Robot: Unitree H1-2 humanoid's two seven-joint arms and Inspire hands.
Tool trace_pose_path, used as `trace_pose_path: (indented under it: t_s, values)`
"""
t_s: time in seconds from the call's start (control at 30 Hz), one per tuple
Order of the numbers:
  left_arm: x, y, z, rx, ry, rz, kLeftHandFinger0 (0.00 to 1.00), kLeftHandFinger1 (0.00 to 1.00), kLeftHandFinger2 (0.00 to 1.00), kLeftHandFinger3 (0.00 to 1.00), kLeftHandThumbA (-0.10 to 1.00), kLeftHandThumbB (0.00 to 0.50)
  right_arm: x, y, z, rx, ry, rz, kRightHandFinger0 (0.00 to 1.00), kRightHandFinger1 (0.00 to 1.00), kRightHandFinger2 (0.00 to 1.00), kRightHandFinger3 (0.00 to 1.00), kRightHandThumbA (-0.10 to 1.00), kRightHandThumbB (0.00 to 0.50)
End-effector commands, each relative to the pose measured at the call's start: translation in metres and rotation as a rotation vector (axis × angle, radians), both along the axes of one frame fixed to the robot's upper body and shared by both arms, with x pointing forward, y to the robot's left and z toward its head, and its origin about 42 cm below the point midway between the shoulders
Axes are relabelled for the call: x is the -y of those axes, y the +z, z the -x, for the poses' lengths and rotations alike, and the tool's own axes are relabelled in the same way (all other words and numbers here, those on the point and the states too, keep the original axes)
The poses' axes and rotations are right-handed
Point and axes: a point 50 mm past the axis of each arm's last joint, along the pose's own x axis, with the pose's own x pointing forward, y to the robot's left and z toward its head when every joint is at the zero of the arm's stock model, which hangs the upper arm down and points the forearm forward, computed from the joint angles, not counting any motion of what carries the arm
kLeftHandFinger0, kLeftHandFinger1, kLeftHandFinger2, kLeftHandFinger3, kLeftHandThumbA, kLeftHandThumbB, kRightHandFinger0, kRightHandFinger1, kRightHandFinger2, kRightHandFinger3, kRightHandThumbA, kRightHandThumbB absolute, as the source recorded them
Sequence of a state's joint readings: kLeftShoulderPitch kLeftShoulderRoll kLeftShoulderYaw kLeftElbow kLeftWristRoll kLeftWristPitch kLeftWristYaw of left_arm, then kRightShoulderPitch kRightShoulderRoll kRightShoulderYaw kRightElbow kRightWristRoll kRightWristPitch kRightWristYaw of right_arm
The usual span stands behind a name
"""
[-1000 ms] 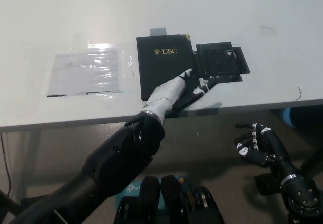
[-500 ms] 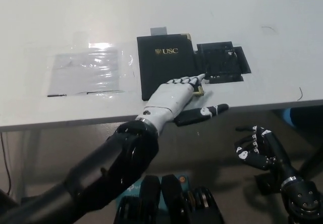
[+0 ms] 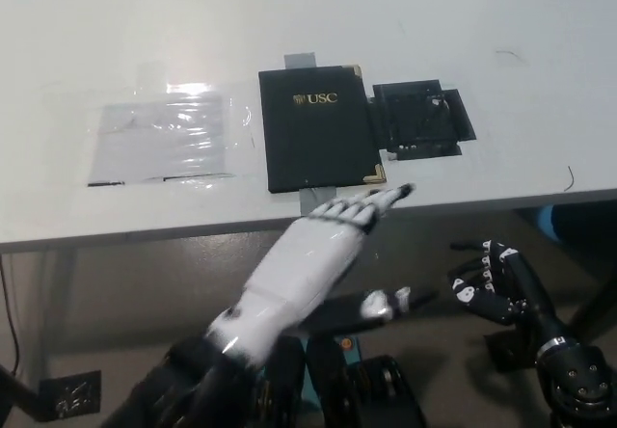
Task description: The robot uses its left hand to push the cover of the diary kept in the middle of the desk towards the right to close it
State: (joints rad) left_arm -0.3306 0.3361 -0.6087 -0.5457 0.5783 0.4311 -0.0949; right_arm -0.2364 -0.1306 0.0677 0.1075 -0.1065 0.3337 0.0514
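Black leatherette, gold letters up: the diary (image 3: 319, 127) lies flat in the middle of the desk (image 3: 289, 23) with its cover down and the gilt corners showing at its right edge, so to my eye it is closed. A strip of grey tape peeks out at its far edge and another at its near edge, which I take to be there to keep the book from sliding when pushed. Just right of it sits a black patch (image 3: 422, 120) stuck to the desk, touching or nearly touching the cover's right edge. Well to the left lies a clear plastic sheet (image 3: 164, 142), flat and glinting.

My left hand (image 3: 308, 254) hangs at the near edge of the desk, palm down, fingers spread loose and pointing right and away, holding nothing; its fingertips (image 3: 386, 195) sit just off the diary's near right corner, not on the cover. My right hand (image 3: 494, 281) rests low at the near right, below the desk, fingers curled but apart, holding nothing.

I judge the push finished, with only pulling clear remaining.
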Motion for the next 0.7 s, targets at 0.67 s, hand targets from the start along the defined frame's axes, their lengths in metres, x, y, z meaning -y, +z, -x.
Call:
trace_pose_path:
  t_s: [0.67]
  values:
    - [-0.221, -0.163, 0.061, -0.204, 0.523, 0.401, 0.92, 0.93, 0.93, 1.0, 1.0, 0.153, 0.007, 0.032, -0.021, 0.114, -0.011, 0.017, 0.33, 0.35, 0.43, 0.68, 0.6, 0.068]
